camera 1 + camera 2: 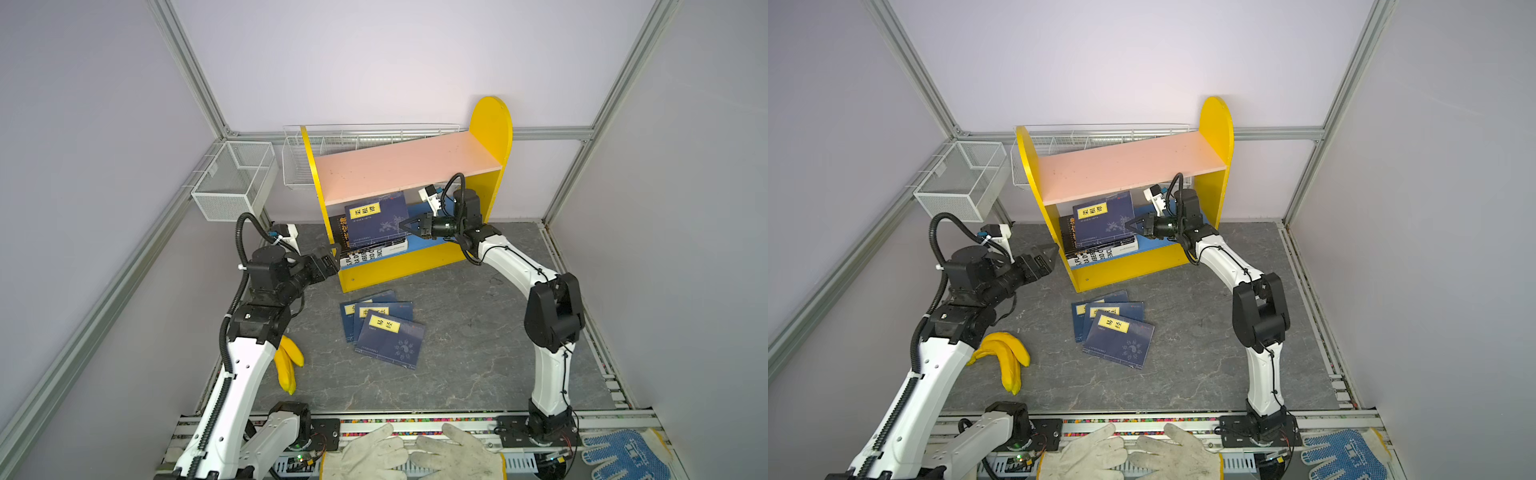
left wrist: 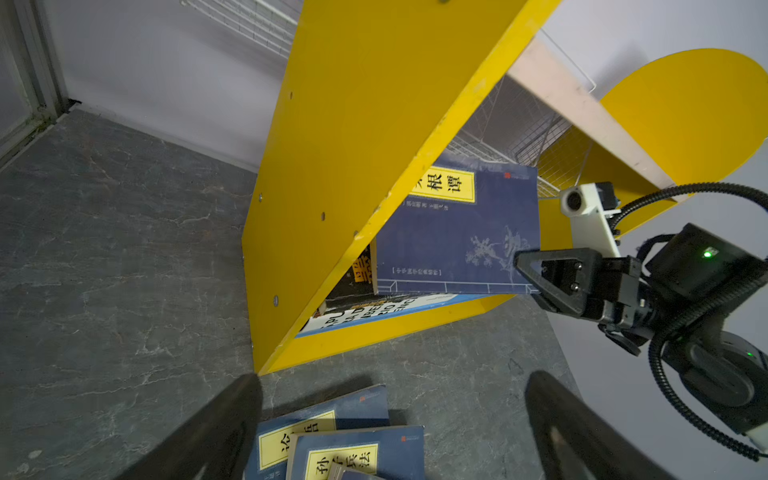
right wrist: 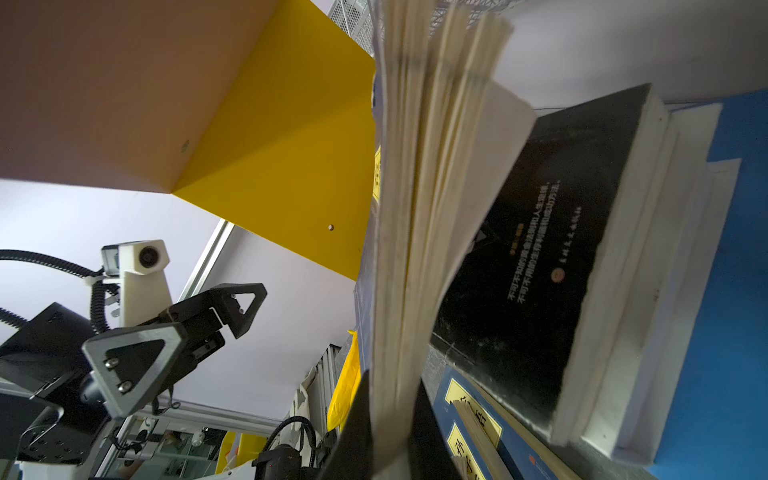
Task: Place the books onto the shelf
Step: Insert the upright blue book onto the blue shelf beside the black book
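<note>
Right pincer: we see the right pincer (image 1: pixel 406 226) clamped tight on the page edge of a navy book (image 1: pixel 376 222), reaching in under the pink upper board (image 1: pixel 407 166) of the shelf (image 1: pixel 492 124)
Held book: it stands upright straight ahead of that pincer in the lower compartment, cover facing out and yellow title label uppermost; in the right wrist view its pages (image 3: pixel 419 208) fan loose beyond the fingertips
Left pincer: the left pincer (image 1: pixel 1047 254) gapes wide and holds nothing, poised just outside the shelf's left yellow side panel (image 2: pixel 353 145), near its front corner
Shelved stack: below the right pincer's book we make out a thick white book (image 1: pixel 361 258) with black lettering lying flat on the blue lower board (image 3: pixel 739 311), and a black book (image 3: pixel 540 249) flat above it
Loose books: three navy books (image 1: pixel 388 332) lie fanned over one another on the grey surface (image 1: pixel 478 332), well apart from both pincers, on the side toward the arm bases and roughly between the two
Bananas: a yellow bunch (image 1: pixel 289 361) lies on the surface behind the left pincer, beside that arm's white link
</note>
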